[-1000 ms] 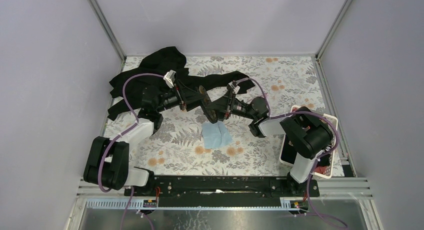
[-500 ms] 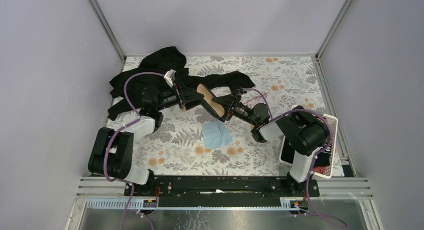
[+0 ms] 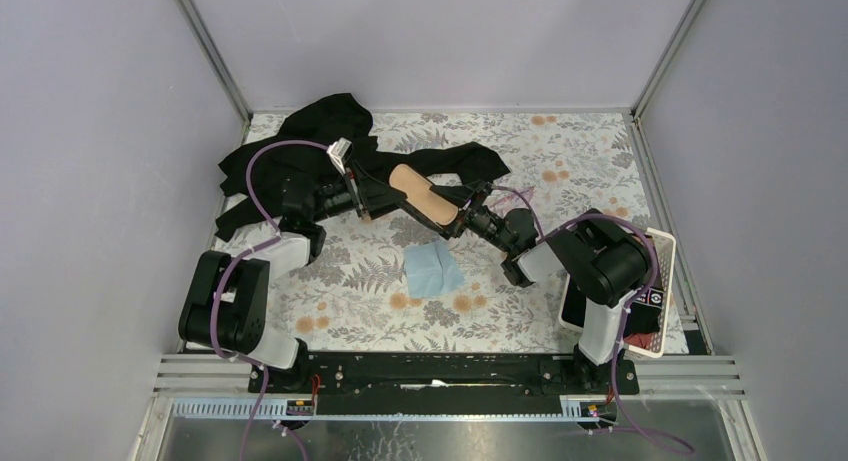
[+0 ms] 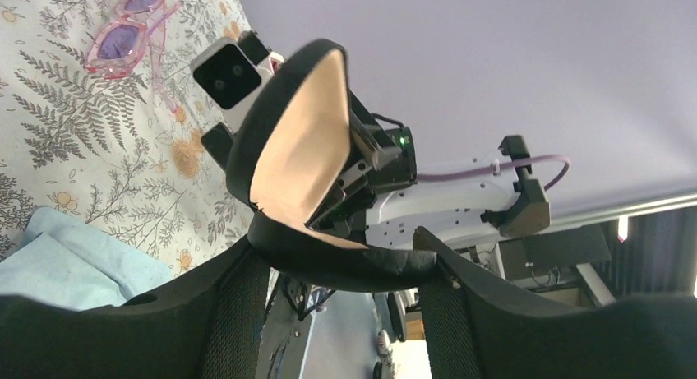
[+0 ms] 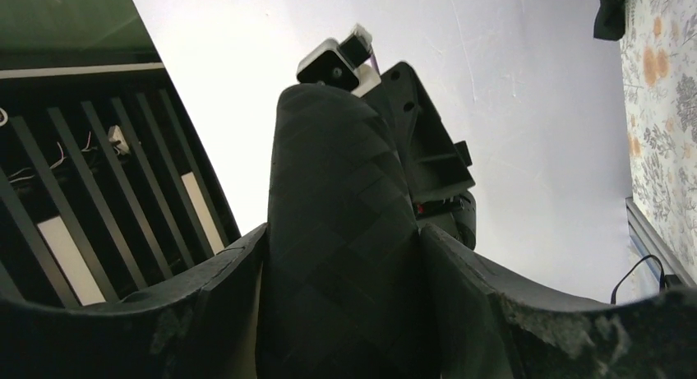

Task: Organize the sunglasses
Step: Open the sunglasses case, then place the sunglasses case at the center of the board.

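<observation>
Claws first: the left claw (image 4: 337, 260) is clamped on the bottom shell of the black case (image 3: 425, 193). The right claw (image 5: 341, 231) is pinched tight on the other shell, so both are closed on the same thing and it hangs between them above the tabletop (image 3: 560, 151).

Big change: a second ago the case sat edge-on and looked shut, half a second ago it was cracking open, and now the tan lining faces up with the lid swung wide. I'd say the opening step is basically done and loading comes next. Catch is, neither claw is free.

The sunglasses (image 4: 127, 21) lie flat on the tabletop beyond the case, over on the right arm's side, touching neither claw. I can't pick them out from the top view. The blue cloth (image 3: 432, 271) lies nearby, toward the bases.
</observation>
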`<state>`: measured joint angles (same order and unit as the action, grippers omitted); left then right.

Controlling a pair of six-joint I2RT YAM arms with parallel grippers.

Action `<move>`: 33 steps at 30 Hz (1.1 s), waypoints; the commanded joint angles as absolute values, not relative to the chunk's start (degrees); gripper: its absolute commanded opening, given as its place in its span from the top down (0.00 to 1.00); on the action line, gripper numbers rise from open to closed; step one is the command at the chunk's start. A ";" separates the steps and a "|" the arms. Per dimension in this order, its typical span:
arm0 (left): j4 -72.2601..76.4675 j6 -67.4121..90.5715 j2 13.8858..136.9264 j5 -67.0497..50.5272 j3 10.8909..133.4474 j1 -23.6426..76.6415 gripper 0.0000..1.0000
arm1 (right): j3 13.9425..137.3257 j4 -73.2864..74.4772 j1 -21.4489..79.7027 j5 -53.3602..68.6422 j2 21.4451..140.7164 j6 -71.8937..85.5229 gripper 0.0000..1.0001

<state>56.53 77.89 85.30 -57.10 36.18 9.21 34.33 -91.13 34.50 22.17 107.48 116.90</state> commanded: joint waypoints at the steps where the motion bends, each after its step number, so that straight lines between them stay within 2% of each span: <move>1: 65.41 76.29 84.84 -59.05 35.18 8.78 1.00 | 34.78 -98.11 33.86 20.80 108.85 122.12 0.71; 13: 64.84 76.19 86.53 -58.55 34.72 8.70 1.00 | 33.76 -98.09 33.84 20.97 108.56 120.70 0.57; 15: 62.77 75.21 86.40 -57.93 34.55 8.70 1.00 | 34.43 -98.13 33.84 21.54 108.55 120.01 0.47; 19: 58.23 73.07 86.49 -56.65 35.05 8.44 1.00 | 35.17 -97.92 33.86 22.58 107.99 117.68 0.17; 22: 52.94 70.90 86.51 -56.19 36.29 7.82 1.00 | 33.22 -96.77 33.84 23.04 106.85 116.16 0.03; 25: 44.47 66.05 86.27 -56.03 38.60 7.03 1.00 | 29.04 -93.91 33.65 24.35 105.02 113.87 0.00; 29: 25.27 53.29 86.62 -55.64 45.05 6.59 1.00 | 21.21 -87.99 32.54 24.87 100.09 109.21 0.00; 33: 3.22 39.40 88.82 -53.01 53.48 6.36 1.00 | 16.21 -73.52 29.94 26.86 89.82 101.01 0.00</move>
